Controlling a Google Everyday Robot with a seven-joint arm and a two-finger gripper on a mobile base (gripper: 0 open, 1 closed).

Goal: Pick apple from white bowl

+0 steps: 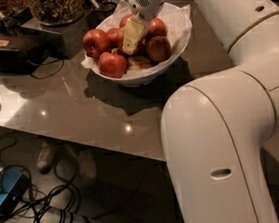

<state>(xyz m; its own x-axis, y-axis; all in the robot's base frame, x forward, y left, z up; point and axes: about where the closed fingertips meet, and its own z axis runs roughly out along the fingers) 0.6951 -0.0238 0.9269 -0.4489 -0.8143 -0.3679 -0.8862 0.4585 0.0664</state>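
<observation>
At 12 o'clock on the table (pixel 74 108), white bowl (pixel 143 76) w/ crinkled paper (pixel 179 14) past the rim. Gripper (pixel 131 38) sits at bowl ctr, coming from 1 o'clock. Apple (pixel 144 43) touches its 3 o'clock side: dark red, glossy, mostly in view. Grip state: can't tell.

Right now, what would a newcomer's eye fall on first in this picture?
The robot's big white arm fills the right foreground. Its gripper is down among the red apples in the white bowl, which stands at the far side of the grey table.
</observation>
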